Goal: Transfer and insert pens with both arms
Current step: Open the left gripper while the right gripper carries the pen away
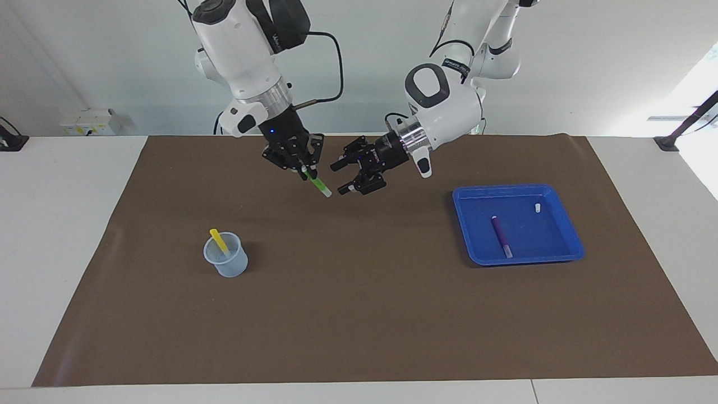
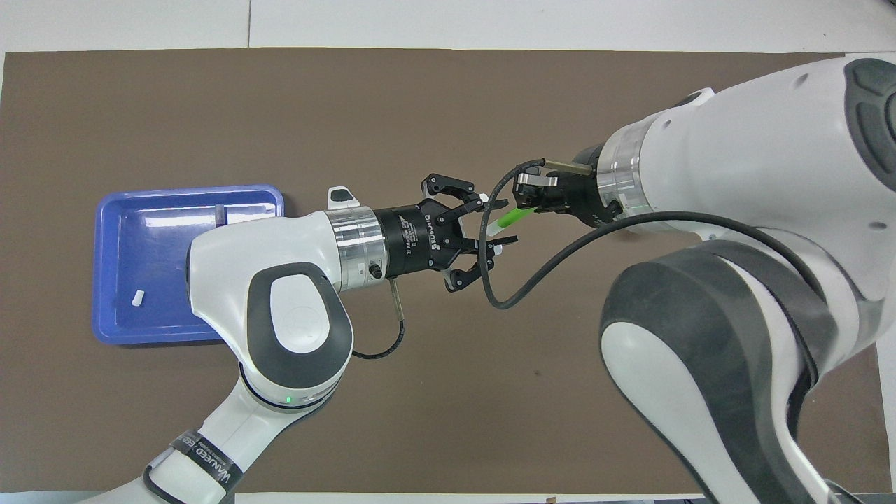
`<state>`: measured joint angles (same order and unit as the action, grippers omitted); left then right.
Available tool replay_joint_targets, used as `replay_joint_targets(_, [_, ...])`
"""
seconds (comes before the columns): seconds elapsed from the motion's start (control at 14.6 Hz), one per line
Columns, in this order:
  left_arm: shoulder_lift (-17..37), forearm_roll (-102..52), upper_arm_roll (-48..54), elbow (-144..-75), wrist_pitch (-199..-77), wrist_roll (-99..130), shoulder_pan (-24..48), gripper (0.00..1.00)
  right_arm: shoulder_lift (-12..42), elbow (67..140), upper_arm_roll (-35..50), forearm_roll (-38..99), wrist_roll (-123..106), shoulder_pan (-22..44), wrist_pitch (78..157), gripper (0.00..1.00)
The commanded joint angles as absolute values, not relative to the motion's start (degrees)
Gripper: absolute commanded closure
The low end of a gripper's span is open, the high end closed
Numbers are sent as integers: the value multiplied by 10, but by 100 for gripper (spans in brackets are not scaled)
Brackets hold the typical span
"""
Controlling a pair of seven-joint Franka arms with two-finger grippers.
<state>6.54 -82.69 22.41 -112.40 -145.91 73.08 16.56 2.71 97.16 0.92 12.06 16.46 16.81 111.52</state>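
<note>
right fingers (image 1: pixel 303 167) pinching green pen (image 1: pixel 317 184), left fingers (image 1: pixel 339 178) spread, purple pen (image 2: pixel 219 214) mostly hidden overhead

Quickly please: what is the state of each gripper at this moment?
Left gripper: open, holding nothing, over the brown mat.
Right gripper: shut on the green pen, over the mat.

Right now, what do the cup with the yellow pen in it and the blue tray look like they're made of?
The cup looks like thin translucent plastic: the yellow pen shows faintly through its wall. The blue tray looks like glossy moulded plastic, with a rounded rim and bright reflections in the overhead view; enamelled metal can't be ruled out.
</note>
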Motion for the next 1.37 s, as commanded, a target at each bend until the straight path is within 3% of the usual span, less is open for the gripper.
replay_joint_targets(0.0, [54, -739, 220, -1141, -1427, 723, 131, 0, -6, 1039, 13, 74, 51, 130, 1154, 100])
replay_joint_targets(0.27, [57, -518, 220, -1113, -1282, 722, 43, 0, -10, 1076, 15, 26, -181, 64, 1206, 100])
replay_joint_targets(0.62, [65, -231, 219, -1100, -1217, 676, -3, 0, 18, 1092, 15, 25, -272, 19, 1271, 100])
replay_joint_targets(0.96, [64, -108, 218, -1089, -1154, 435, -74, 0, 32, 1137, 15, 27, -284, 8, 1345, 100])
replay_joint_targets(1.3, [79, -29, 218, -1099, -1180, 160, -138, 0, 60, 1141, 15, 36, -285, -14, 1351, 100])
